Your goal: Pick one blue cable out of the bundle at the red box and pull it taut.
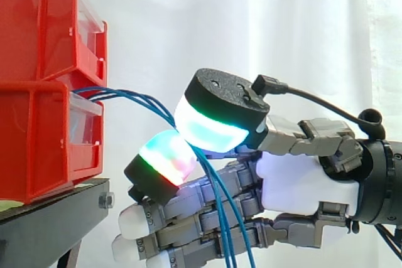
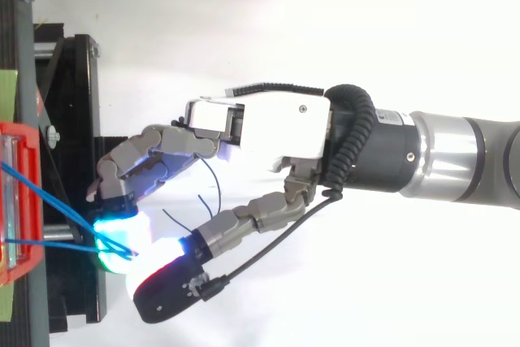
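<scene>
Several blue cables run out from between the red bins to the hand.
Two glowing fingertips pinch the cables just beside the bins, and the cables then hang down past the other fingers. More than one cable is pinched. The bins sit on a black stand.

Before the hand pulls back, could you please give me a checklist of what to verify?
1. Pinch on the cables: ok, the hand has its pads closed on them.
2. Only one cable pinched: not ok, several run between the pads.
3. Cables taut: not ok, they arc from the bins and hang slack below the hand.
4. Cable ends anchored in the bins: cannot tell.
5. Bins sitting on the stand: ok.
</scene>
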Available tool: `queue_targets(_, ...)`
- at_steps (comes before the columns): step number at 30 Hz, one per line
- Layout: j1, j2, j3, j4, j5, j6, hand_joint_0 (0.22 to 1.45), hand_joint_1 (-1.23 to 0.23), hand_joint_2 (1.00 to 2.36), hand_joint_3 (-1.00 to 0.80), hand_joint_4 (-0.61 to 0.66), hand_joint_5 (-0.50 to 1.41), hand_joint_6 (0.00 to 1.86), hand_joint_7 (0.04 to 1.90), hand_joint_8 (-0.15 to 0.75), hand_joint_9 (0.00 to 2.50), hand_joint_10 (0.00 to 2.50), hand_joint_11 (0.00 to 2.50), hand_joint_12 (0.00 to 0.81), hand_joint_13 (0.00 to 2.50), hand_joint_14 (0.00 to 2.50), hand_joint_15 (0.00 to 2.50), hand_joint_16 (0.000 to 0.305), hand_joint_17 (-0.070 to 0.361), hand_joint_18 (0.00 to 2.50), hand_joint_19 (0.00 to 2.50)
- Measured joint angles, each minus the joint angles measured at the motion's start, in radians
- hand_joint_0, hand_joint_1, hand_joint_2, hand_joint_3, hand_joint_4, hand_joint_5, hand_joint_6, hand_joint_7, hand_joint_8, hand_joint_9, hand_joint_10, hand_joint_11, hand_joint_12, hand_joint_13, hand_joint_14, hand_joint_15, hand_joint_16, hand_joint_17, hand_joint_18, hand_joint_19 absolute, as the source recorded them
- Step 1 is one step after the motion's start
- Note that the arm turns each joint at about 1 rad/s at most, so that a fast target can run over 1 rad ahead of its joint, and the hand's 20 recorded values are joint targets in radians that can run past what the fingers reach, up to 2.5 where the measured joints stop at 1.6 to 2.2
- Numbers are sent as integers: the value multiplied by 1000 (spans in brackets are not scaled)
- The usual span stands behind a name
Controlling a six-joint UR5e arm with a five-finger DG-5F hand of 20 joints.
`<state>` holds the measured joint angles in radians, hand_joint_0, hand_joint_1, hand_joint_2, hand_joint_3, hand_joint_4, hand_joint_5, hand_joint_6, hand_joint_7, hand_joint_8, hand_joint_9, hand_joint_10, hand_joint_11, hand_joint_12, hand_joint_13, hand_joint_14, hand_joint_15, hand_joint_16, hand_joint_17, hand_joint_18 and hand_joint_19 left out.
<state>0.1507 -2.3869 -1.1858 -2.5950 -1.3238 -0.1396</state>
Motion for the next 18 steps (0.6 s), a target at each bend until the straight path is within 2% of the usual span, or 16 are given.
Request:
queue_targets(8,-3,0,0,-5,-1,0,635,-884,1016,-243,219,-83,866,1247,385,1047,17,710,358,587,9,246,48,108,534,291)
queue_targets(10,-4,1,0,-7,-1,0,640,-875,1016,-257,212,-86,869,1233,392,1159,19,898,359,596,10,248,48,108,535,292)
queue_targets(12,-4,1,0,-9,-1,0,644,-867,1017,-267,208,-89,869,1234,389,1194,17,982,360,603,9,256,48,108,537,286)
queue_targets(18,-4,1,5,-30,0,13,651,-866,1016,-274,203,-91,870,1230,388,1219,19,1099,363,647,11,297,48,107,544,301)
